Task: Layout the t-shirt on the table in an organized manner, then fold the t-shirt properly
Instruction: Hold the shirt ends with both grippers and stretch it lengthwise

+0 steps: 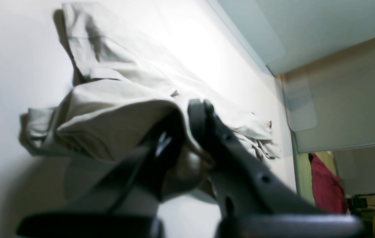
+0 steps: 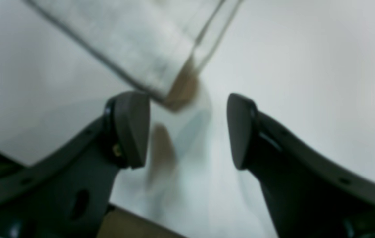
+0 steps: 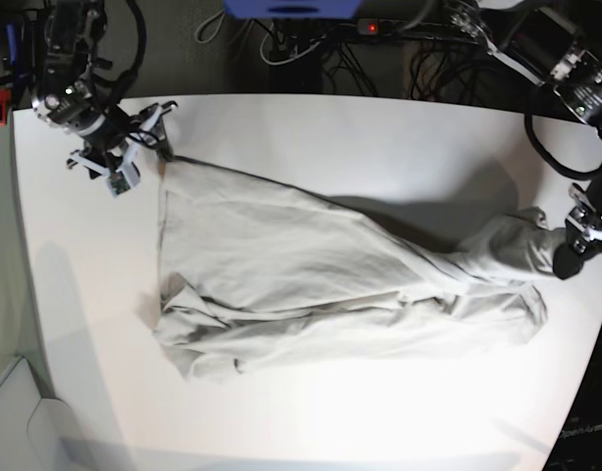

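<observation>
Base view: t-shirt (image 3: 310, 285) stretched long across surface (image 3: 379, 128), one claw at each end.
Left claw (image 3: 568, 257) pinches one end shut; right claw (image 3: 148, 132), jaws apart and empty, sits just beside the opposite corner.

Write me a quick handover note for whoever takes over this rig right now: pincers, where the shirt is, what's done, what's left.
Left pincer: shut on the t-shirt, holding one end raised at the table's edge.
Right pincer: open, at the shirt's opposite corner; nothing between its fingers.
T-shirt: stretched lengthwise across the table, but rumpled and bunched at both ends.
Done: shirt roughly pulled out long.
Left: flatten it, straighten the sleeves and hem, then all the folding.
</observation>
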